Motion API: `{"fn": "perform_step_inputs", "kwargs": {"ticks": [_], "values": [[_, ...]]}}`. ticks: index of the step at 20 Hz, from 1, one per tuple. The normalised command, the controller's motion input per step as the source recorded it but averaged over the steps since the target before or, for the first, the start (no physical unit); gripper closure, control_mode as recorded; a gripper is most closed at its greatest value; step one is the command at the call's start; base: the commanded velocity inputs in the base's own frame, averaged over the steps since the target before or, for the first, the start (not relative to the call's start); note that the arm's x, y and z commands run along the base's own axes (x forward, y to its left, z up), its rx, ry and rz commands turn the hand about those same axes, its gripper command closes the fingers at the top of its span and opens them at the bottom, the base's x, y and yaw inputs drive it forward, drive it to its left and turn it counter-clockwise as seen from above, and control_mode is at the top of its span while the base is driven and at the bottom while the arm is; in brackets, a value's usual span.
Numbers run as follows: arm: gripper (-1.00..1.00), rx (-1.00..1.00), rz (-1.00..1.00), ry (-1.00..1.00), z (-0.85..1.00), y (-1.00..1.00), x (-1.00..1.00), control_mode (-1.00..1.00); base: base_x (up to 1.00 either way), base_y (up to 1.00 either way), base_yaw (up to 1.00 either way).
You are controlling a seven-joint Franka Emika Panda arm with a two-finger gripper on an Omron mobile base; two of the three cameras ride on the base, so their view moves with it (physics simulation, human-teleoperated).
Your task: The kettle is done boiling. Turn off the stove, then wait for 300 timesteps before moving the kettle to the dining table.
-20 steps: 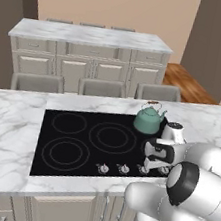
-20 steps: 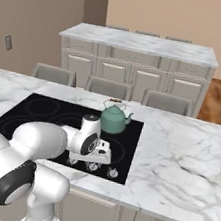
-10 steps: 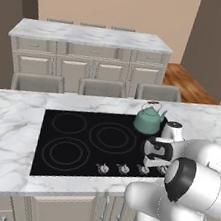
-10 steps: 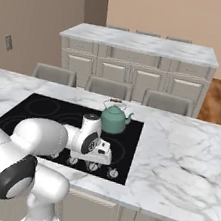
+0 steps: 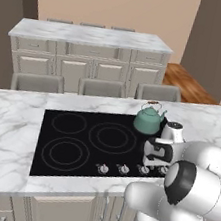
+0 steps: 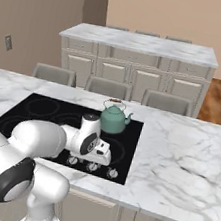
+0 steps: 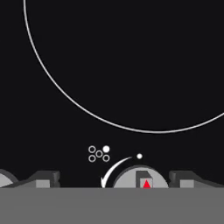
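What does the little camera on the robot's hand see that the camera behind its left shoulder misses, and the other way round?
Hand view: a silver knob with a red pointer, printed dots and an arrow beside it, and the fingertips standing wide on either side of it.

Left base view: the teal kettle on the back right burner, the marble counter, three chairs and the far dining table.

Both: the black stove with its ring outlines.

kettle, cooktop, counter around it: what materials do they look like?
Kettle: teal, smooth and softly glossy, probably enamelled or painted metal; the thin arched handle looks like wire. Cooktop: flat black glass by its look, with thin printed ring outlines and small silvery, metal-looking knobs. Counter: white with grey veins, polished marble or an imitation.
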Motion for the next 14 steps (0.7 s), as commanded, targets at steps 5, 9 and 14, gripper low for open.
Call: {"fn": "perform_step_inputs", "kwargs": {"ticks": [5, 9, 14], "values": [[-1.0, -0.1, -0.13, -0.07, 0.54, 0.0, 0.0, -1.0, 0.0, 0.0, 0.0], [-1.0, -0.07, -0.1, -0.07, 0.58, -0.01, 0.0, -1.0, 0.0, 0.0, 0.0], [-1.0, -0.03, -0.09, -0.05, 0.56, -0.06, 0.0, -1.0, 0.0, 0.0, 0.0]]}}
